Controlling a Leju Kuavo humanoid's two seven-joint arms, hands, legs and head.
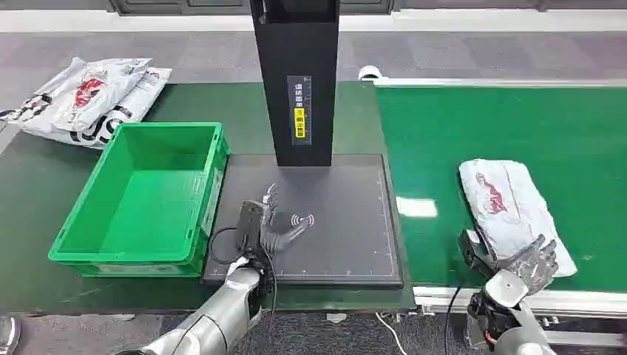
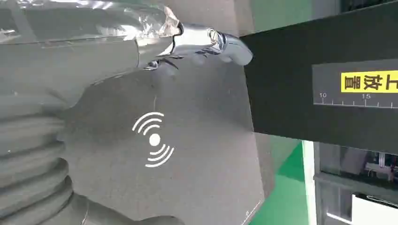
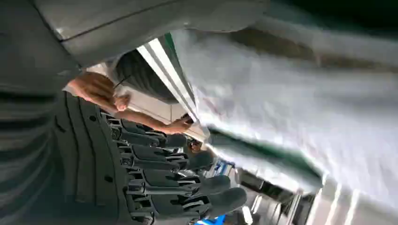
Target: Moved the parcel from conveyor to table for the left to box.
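Head view: parcel (image 1: 512,211) lies flat on the green conveyor (image 1: 517,133), long axis running away from the robot, tilted slightly left. Right robot hand (image 1: 526,265) touches its near end, fingers spread, grasp unconfirmed. Left robot hand (image 1: 272,222) hovers open over the dark scanner pad (image 1: 355,237) on the table (image 1: 29,177). Green crate (image 1: 144,196) sits beside the pad; black column (image 1: 296,74) stands behind.

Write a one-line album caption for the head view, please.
Right robot hand reaches the white parcel on the green conveyor; left robot hand waits over the black pad.

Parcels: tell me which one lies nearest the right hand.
The single white parcel on the green conveyor, right at the right hand. The other parcels lie piled at the table's far left corner.
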